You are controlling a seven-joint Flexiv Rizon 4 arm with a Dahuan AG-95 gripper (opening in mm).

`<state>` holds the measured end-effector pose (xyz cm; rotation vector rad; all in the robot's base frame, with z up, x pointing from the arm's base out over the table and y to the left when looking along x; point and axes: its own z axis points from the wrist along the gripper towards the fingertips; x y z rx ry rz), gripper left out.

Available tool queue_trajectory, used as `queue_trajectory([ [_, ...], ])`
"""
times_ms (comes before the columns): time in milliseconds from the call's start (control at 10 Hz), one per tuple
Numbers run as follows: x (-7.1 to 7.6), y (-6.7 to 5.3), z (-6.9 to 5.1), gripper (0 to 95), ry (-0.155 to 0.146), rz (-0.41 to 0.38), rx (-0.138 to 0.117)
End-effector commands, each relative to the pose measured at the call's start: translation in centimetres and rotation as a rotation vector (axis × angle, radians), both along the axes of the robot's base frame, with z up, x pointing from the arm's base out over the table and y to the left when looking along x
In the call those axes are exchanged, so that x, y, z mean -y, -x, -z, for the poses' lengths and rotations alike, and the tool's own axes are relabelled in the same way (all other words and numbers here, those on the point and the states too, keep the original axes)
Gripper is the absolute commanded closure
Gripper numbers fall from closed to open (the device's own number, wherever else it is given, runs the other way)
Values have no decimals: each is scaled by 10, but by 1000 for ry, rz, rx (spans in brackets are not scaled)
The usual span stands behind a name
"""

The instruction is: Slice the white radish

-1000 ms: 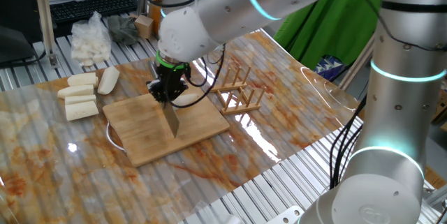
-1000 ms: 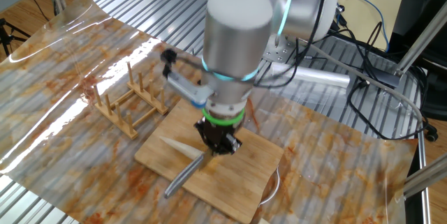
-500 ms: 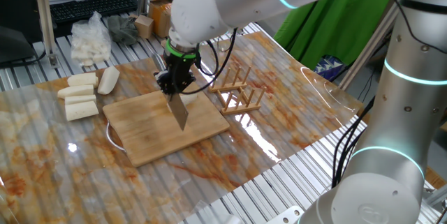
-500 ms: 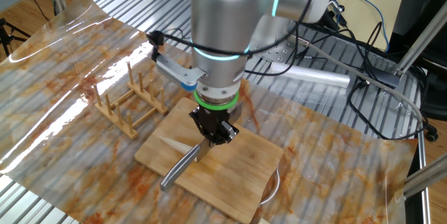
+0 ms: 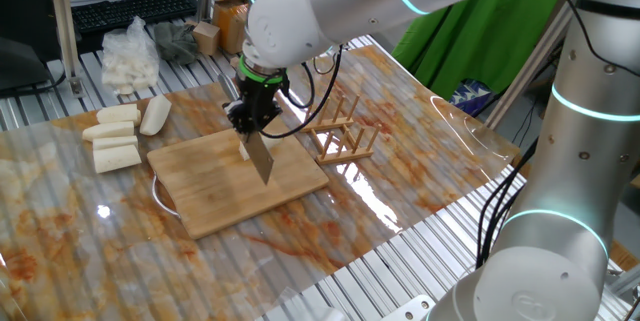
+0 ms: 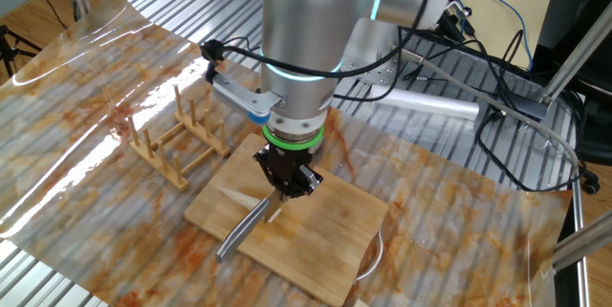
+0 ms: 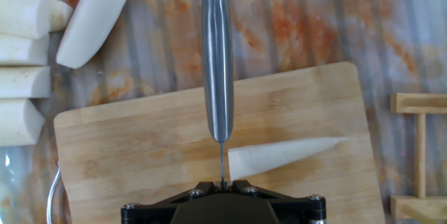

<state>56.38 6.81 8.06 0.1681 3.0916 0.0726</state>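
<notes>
Change: since a second ago the arm has shifted only slightly over the middle of the board and lifted a little; the knife now hangs closer to the rack side, while the radish and the chunks lie as before.
Chunks (image 5: 113, 139): at the far left of the table, four thick cream-white pieces lie side by side off the board, with a fifth slanted piece just beside them.
Bag (image 5: 130, 53): clear plastic, full of white pieces, behind the chunks near a keyboard.
Cutting board (image 5: 205, 198): pale wood, flat on the marbled sheet, right of the chunks.
Knife (image 6: 242, 232): gripped by its blade end, its metal handle slanting down and away over the board; in the hand view the blade shows only edge-on as a thin line.
Gripper (image 6: 284, 181): pointing straight down above the board, fingers pinched tight on the knife.
White radish (image 7: 283, 158): lying flat on the board, only a tip piece, cut end right beside the blade line, pointed tip aimed toward the rack.
Rack (image 5: 345, 131): small wooden rack standing just off the board's right side.
</notes>
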Motion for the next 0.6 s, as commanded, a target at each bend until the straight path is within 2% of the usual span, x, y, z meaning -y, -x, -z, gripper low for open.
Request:
queue_trajectory([
  [100,3,-1,2,950,-3,-4,1],
  [300,8,-3,5,950,-10,-1,1],
  [600,10,2,9,950,-10,8,5],
])
